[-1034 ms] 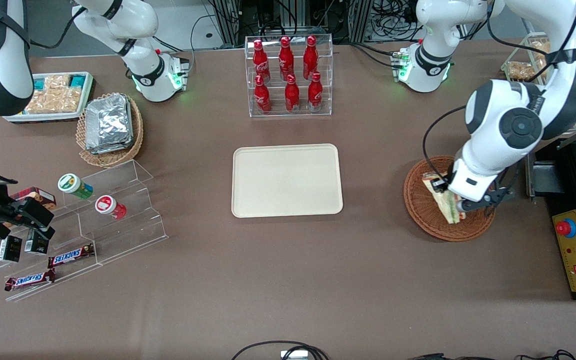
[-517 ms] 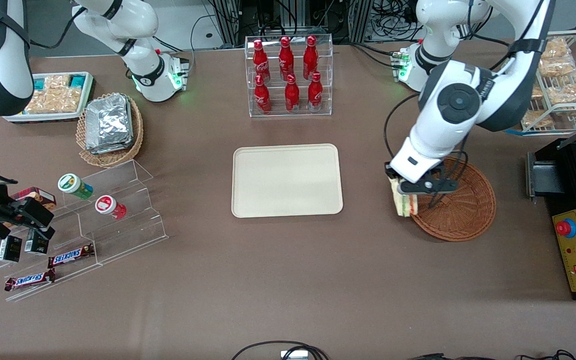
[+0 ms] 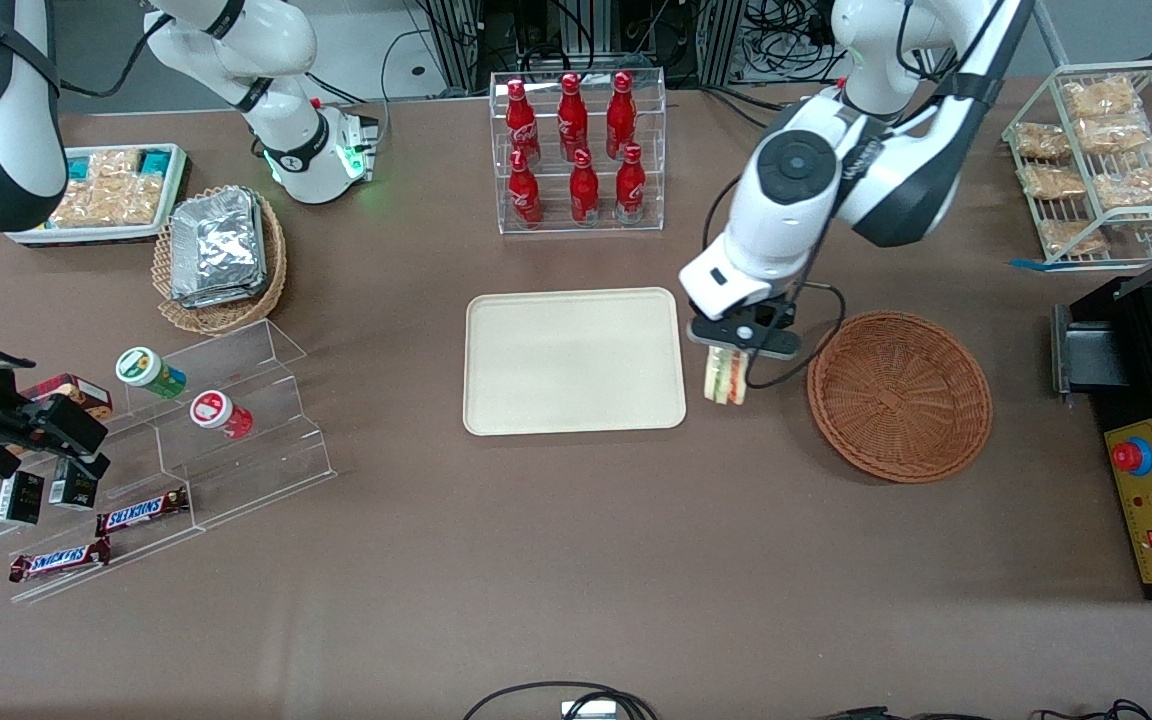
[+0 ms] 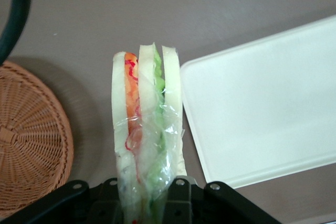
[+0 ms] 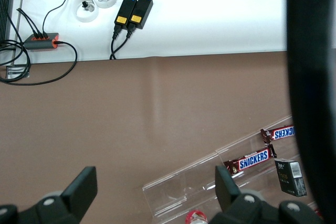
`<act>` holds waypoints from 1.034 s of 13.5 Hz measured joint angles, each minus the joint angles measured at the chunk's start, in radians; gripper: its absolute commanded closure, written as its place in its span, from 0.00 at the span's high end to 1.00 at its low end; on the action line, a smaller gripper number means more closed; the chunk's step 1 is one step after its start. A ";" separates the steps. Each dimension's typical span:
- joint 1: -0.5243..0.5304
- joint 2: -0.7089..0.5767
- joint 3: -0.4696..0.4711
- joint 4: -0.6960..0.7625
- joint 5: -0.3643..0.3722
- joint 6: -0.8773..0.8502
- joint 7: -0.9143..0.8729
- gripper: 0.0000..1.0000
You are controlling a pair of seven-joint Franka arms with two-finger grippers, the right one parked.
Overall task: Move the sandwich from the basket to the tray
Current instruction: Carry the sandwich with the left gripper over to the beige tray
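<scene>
so the gripper [image 3: 733, 352] is pinched tight on the sandwich [image 3: 725, 377], up in the air between the basket [image 3: 899, 395] and the tray [image 3: 574, 361]. it's out, not on the tray yet.

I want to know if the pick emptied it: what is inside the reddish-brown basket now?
Nothing: the basket shows only bare weave in the front view. The sandwich hangs from the left gripper over the table between basket and tray. The wrist view shows only part of the basket.

Red bottles [image 3: 576, 150] in clear rack; foil packets [image 3: 217, 247]; Snickers bars [image 3: 96, 533]
</scene>
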 measured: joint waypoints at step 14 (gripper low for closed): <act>-0.231 0.341 0.000 0.027 0.237 0.132 -0.515 0.00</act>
